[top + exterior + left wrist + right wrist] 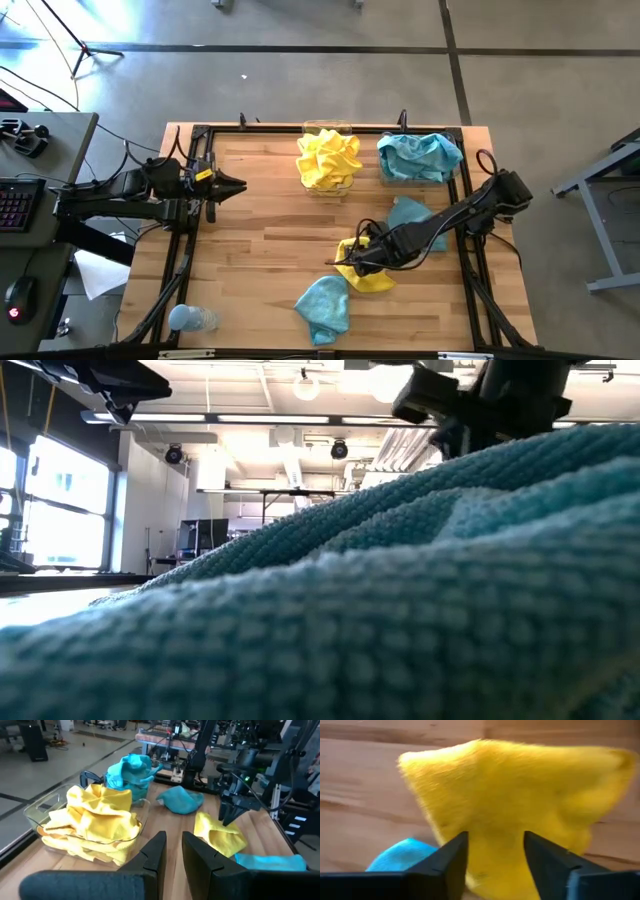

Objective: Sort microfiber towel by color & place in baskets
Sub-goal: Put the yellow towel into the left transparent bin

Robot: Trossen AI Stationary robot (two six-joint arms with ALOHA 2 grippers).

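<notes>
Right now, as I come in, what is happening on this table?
The robot is sorting cloths by color. The right gripper is open just over a loose yellow towel on the wooden table, not gripping it yet. The left gripper waits at the table's left side. One clear basket already holds yellow towels, and the one beside it is full of teal towels. Two teal towels remain loose, one near the front edge and one by the right arm.

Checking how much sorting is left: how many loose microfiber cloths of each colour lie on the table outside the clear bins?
Loose yellow microfiber cloths: 1, under the right gripper
Loose teal-blue microfiber cloths: 2, one near the front edge, one by the right arm
Total loose: 3
</notes>
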